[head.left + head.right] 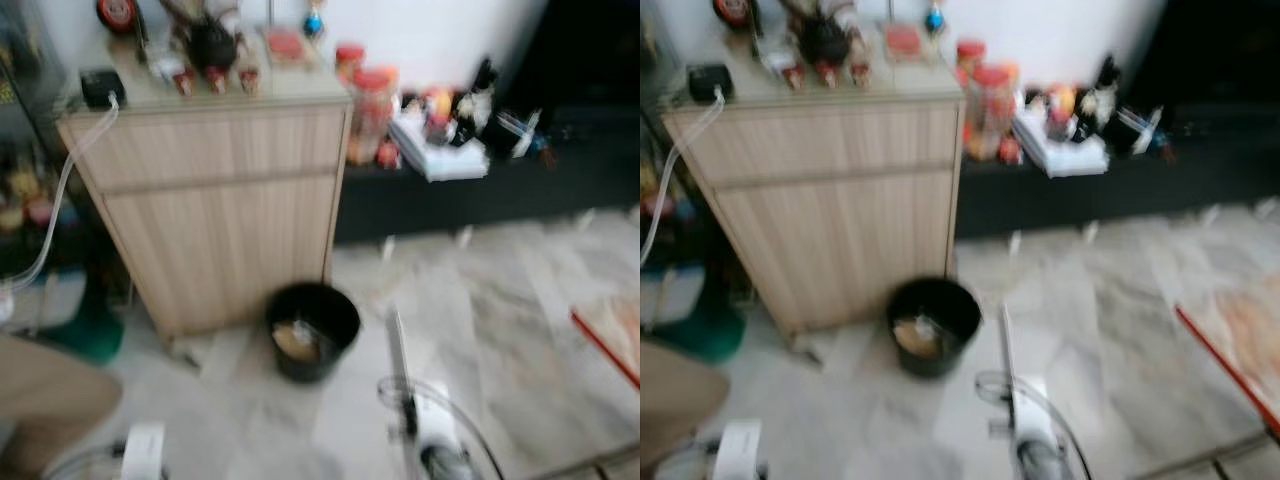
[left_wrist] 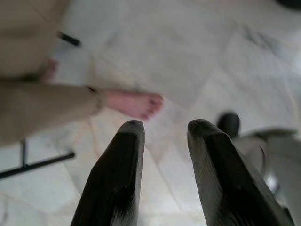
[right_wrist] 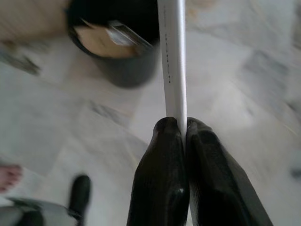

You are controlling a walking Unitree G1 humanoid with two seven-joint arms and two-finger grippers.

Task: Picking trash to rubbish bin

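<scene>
From the head views, a black rubbish bin (image 1: pixel 312 330) stands on the pale marble floor (image 1: pixel 520 330) beside a wooden cabinet (image 1: pixel 215 200), already holding some paper scraps. The right gripper (image 1: pixel 400 385) carries a thin white strip (image 1: pixel 397 345) whose long axis points forward, its far end just short of the bin's rim.

In the left wrist view, the left gripper (image 2: pixel 162 155) hangs with fingers apart, holding nothing, above a person's bare foot (image 2: pixel 131 102).

In the right wrist view, the right gripper's jaws are pinched on the strip, with the bin ahead and to the left. The right arm is nearer. No writing is readable.
</scene>
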